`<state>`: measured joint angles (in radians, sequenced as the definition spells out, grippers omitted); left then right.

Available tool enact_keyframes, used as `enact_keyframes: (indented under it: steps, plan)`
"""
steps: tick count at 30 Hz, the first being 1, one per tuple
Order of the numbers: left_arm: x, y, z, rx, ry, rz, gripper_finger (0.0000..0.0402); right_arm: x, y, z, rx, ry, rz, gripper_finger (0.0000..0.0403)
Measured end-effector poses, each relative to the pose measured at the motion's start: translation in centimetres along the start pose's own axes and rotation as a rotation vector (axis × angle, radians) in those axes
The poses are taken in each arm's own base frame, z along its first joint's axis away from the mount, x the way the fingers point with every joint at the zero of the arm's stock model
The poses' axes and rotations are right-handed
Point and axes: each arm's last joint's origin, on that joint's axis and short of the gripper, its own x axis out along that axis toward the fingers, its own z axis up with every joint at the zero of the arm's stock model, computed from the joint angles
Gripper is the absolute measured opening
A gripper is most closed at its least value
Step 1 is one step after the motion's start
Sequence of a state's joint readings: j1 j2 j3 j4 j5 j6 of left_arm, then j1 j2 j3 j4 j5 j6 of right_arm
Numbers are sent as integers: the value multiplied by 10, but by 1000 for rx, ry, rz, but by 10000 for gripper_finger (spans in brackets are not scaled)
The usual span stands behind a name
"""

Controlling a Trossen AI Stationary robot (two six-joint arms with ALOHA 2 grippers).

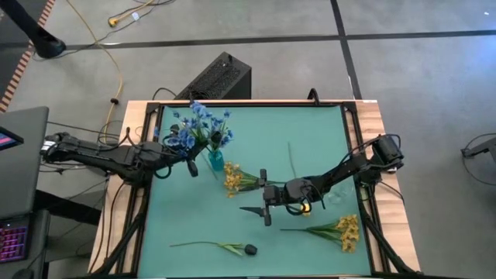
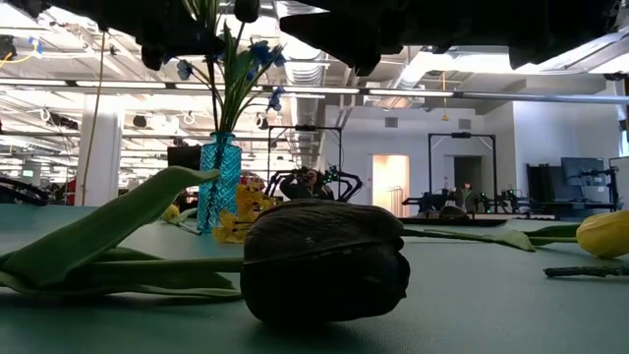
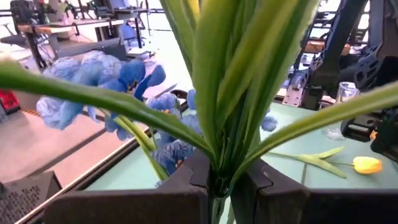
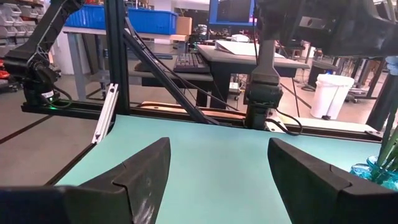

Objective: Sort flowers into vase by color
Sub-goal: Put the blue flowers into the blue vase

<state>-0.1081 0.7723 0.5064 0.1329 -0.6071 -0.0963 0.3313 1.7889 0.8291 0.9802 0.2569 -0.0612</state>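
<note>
A blue glass vase [image 1: 215, 160] stands upright at the table's far left, blue blossoms [image 1: 203, 120] rising from it. Just left of it my left gripper [image 1: 190, 164] is shut on a flower sprig with long green leaves [image 3: 214, 93]; its bloom is out of the wrist view. My right gripper [image 1: 260, 195] hovers open at mid-table, nothing between its fingers [image 4: 217, 168]. On the table lie a yellow-orange cluster [image 1: 232, 180], a yellow bud [image 3: 367, 165], a second yellow cluster [image 1: 346, 231] and a dark bud [image 2: 324, 261] on its side. My left gripper pinches the sprig's green stem [image 3: 215, 177] between its two fingers, where the leaves bunch together. The fingers come in level from the table's left and lie across the stem. The sprig stands upright in the hold, its leaves fanning out above the fingers.
The yellow bud's green stem [image 1: 292, 159] lies at the far middle. A clear glass vessel [image 3: 346, 93] stands near the right arm. The table is framed by dark rails [image 1: 147, 139]. The dark bud's stem stretches along the near left.
</note>
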Motion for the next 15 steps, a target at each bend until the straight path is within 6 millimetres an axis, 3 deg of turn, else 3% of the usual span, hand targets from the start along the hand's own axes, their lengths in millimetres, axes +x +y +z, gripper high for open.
enact_keyframes:
  steps: [7,15]
  plan:
    - [4,-2,-3,-12,18,13,13,0,0,0,-2,0,0,296]
    - [27,-8,-23,10,115,55,13,0,0,0,-18,-1,0,296]
